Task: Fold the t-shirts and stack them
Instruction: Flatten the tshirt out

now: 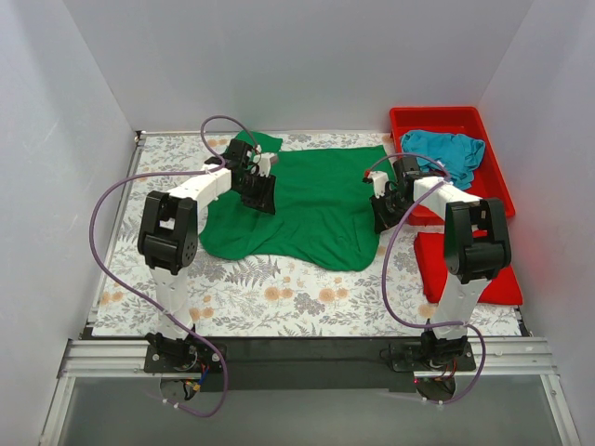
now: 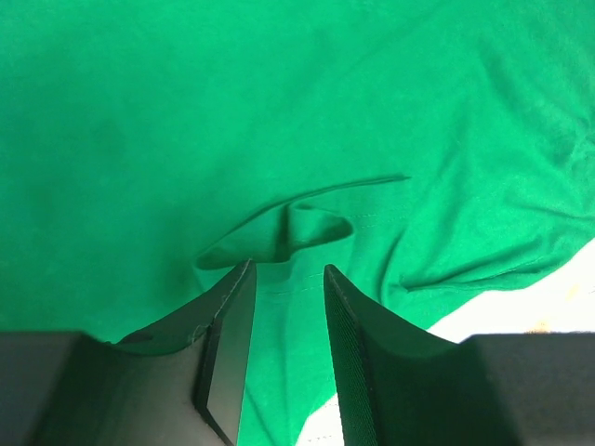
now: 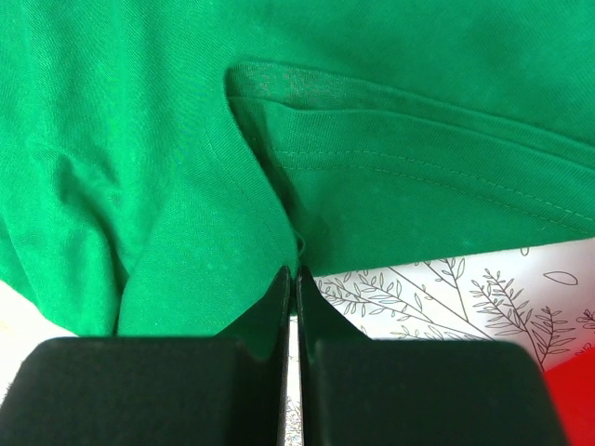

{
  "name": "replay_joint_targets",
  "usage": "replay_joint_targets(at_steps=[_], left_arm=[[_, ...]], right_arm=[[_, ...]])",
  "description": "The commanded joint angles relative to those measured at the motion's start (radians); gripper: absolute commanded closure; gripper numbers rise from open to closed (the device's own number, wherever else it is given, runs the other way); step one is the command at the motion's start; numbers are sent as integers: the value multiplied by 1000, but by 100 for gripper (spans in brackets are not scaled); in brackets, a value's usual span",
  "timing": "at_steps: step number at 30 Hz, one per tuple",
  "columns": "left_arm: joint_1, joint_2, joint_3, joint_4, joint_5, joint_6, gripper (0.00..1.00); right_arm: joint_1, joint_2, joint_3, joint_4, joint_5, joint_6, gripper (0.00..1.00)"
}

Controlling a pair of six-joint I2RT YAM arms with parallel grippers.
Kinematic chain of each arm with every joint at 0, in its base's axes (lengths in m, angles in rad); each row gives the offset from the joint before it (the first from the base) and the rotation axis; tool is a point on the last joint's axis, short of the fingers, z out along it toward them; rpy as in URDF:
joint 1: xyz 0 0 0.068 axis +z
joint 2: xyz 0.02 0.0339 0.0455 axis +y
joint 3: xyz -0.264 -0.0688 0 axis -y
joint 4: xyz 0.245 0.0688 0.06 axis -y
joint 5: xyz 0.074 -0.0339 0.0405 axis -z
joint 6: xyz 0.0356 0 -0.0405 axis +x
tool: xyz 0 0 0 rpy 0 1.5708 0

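Note:
The green t-shirt [image 1: 316, 209] lies spread and rumpled on the floral tablecloth. My left gripper [image 1: 263, 195] is over its left part. In the left wrist view the left gripper [image 2: 288, 269] is open, with a small raised fold of the green t-shirt [image 2: 186, 111] just beyond its fingertips. My right gripper [image 1: 381, 218] is at the shirt's right edge. In the right wrist view the right gripper [image 3: 294, 271] is shut, pinching the hem of the green t-shirt [image 3: 372, 93]. The teal t-shirt [image 1: 444, 150] lies bunched in the red tub [image 1: 437, 119].
The red tub stands at the back right. A second flat red piece [image 1: 465, 269] lies in front of it, beside the right arm, and shows as a red corner in the right wrist view [image 3: 567, 390]. White walls enclose the table. Floral cloth [image 1: 279, 297] lies bare at the front.

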Motion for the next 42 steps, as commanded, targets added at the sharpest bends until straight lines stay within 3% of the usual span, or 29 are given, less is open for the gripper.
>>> replay_joint_targets(at_steps=[1,19,22,24,27,36,42], left_arm=[[-10,-19,27,-13,-12,13,66],[-32,21,35,-36,-63,28,71],[-33,23,36,-38,-57,31,78],[-35,23,42,-45,-55,34,90],[-35,5,50,-48,-58,33,99],[-32,-218,32,-150,-35,108,100],[-24,-419,-94,-262,-23,247,100]], right_arm=[[-6,-31,-1,-17,-23,-10,99],[-6,-33,-11,-17,-25,-13,99],[-4,-33,-11,-17,-26,-14,99],[-6,-33,-10,-17,-26,-13,99],[-4,-45,-13,-24,-29,-13,99],[-7,-155,-22,-77,-17,-30,99],[-6,-247,-60,-119,24,-68,99]])
